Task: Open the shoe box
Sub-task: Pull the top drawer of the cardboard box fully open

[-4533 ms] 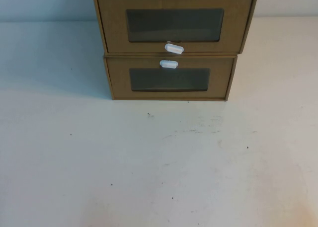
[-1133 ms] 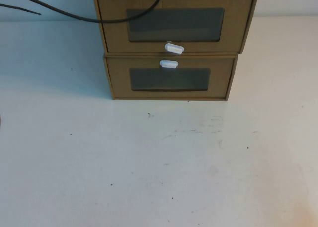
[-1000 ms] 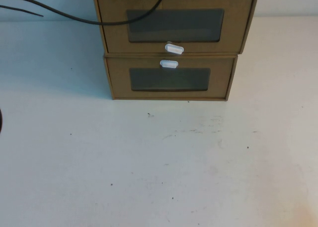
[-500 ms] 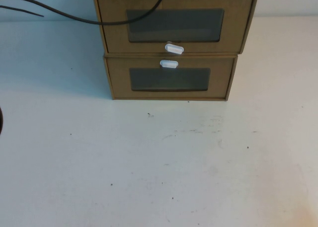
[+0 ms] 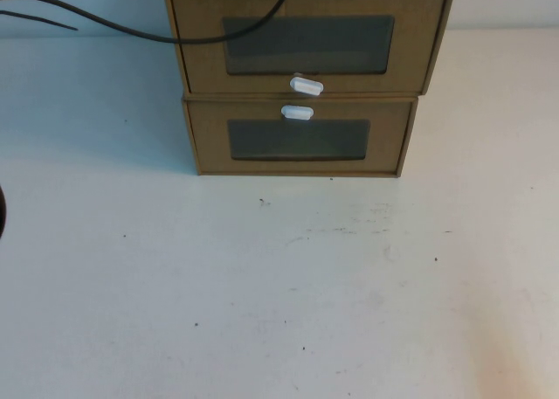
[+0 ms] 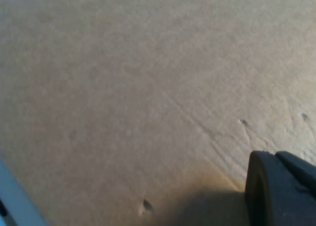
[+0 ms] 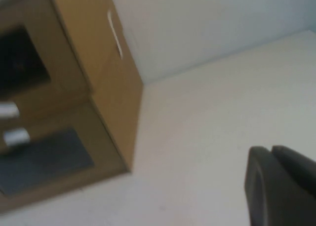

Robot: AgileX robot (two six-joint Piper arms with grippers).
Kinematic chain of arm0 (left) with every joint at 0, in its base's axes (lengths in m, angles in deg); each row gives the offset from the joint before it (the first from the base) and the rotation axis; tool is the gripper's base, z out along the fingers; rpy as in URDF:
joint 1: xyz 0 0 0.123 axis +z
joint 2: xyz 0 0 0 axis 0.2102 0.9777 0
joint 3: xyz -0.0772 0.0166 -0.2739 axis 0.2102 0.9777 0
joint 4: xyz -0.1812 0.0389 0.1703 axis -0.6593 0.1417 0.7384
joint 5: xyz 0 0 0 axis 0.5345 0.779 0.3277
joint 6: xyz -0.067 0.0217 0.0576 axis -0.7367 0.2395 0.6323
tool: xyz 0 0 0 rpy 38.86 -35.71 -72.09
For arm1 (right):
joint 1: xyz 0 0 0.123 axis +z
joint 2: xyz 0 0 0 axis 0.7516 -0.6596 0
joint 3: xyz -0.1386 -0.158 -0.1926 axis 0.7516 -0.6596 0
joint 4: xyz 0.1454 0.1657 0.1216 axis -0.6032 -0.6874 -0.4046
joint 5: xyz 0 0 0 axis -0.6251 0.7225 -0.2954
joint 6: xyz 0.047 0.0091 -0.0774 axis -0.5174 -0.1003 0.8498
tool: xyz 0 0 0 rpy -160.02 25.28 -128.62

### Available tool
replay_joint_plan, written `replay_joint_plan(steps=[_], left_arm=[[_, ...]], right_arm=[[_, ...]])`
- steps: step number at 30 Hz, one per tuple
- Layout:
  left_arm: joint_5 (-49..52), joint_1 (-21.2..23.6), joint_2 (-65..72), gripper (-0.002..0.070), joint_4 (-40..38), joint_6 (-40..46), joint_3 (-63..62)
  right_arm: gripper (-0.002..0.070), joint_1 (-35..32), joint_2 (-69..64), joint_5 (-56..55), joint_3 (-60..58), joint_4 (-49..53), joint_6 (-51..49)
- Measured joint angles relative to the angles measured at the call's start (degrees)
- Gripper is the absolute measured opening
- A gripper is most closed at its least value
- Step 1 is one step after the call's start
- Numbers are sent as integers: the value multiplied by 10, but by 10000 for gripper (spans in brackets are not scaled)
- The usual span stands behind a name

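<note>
Two brown cardboard shoe boxes are stacked at the back of the table, both closed. The upper box [image 5: 306, 41] has a dark window and a white handle [image 5: 307, 85]. The lower box [image 5: 297, 141] has its white handle [image 5: 297, 113] just beneath. Neither gripper shows in the high view. My left gripper [image 6: 275, 156] is shut and empty, close over a plain cardboard surface [image 6: 138, 87] that fills its view. My right gripper [image 7: 271, 150] is shut and empty, out to the right of the boxes [image 7: 84, 43], above the table.
A black cable [image 5: 131, 30] runs from the far left across the upper box's front and off the top edge. A dark shape [image 5: 2, 211] shows at the left edge. The white table [image 5: 279, 285] stretches in front of the boxes.
The black cable and the dark shape at the left edge have come into view since the earliest frame. Over the last second the cable has barely shifted; the boxes have not moved.
</note>
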Motion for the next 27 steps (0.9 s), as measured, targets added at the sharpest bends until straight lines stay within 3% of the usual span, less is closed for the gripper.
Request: replay_joint_plan(steps=[4,7,16,23,27], left_arm=[[0,0,0,-5,-1,0,0],[0,0,0,-5,-1,0,0],[0,0,1,-5,-2,1,0],[0,0,1,-5,-2,1,0],[2,0,1,-5,-2,0,0]], right_arm=[[-13,0,0,-52,0,-153,0],[-13,0,0,-64,0,-193,0],[-13,0,-12,86,47,-180,13],[-13,-1,-159,264,201,-180,107],[-13,5,-228,300,260,-175,157]])
